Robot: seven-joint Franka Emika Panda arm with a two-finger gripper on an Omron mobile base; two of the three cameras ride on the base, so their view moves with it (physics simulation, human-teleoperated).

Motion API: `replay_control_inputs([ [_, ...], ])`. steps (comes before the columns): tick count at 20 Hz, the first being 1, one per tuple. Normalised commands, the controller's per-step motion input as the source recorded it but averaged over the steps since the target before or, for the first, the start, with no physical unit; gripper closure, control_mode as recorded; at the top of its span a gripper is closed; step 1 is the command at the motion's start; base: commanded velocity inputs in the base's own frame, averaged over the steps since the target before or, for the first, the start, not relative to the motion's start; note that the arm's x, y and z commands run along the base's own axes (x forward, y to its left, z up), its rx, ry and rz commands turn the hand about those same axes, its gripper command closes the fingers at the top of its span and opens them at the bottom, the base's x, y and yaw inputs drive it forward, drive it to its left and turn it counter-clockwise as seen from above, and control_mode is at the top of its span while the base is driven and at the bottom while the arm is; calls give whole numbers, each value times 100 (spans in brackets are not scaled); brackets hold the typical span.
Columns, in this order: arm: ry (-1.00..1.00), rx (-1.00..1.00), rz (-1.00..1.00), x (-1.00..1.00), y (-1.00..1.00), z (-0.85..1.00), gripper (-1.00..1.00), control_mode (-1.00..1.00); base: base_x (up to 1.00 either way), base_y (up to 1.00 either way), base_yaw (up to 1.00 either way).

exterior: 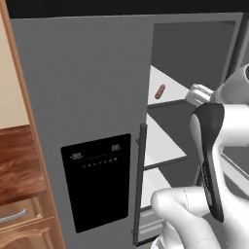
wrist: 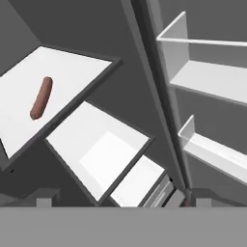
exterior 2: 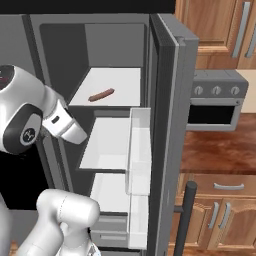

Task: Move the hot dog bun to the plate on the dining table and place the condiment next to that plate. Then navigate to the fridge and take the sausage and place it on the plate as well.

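The grey fridge (exterior: pixel 82 87) stands in front of me with its right door (exterior 2: pixel 167 125) swung open and a black dispenser panel (exterior: pixel 97 180) on its shut left door. On the white top shelf (exterior 2: pixel 122 82) lies the sausage (exterior: pixel 159 91) (exterior 2: pixel 101 94), a small reddish-brown cylinder with nothing near it. In the hand view the sausage (wrist: pixel 41 98) sits at the upper left, well ahead of my gripper (wrist: pixel 123 198). Its fingertips (wrist: pixel 46 197) stand wide apart, open and holding nothing. The bun, the plate, the condiment and the dining table are out of view.
Two more white shelves (exterior 2: pixel 107 142) sit below the top one, with drawers at the bottom. White door bins (exterior 2: pixel 139 150) line the open door. An oven (exterior 2: pixel 215 102) and wooden cabinets (exterior 2: pixel 220 215) are to the right, a wooden counter (exterior: pixel 17 160) to the left.
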Motion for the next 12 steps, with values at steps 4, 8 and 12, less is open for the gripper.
replay_control_inputs([
  [4,12,4,0,97,-3,10,-100,-100,0,0,0],
  [8,6,1,0,89,0,2,-100,-100,0,0,0],
  [12,2,0,0,75,0,0,-100,-100,0,0,0],
])
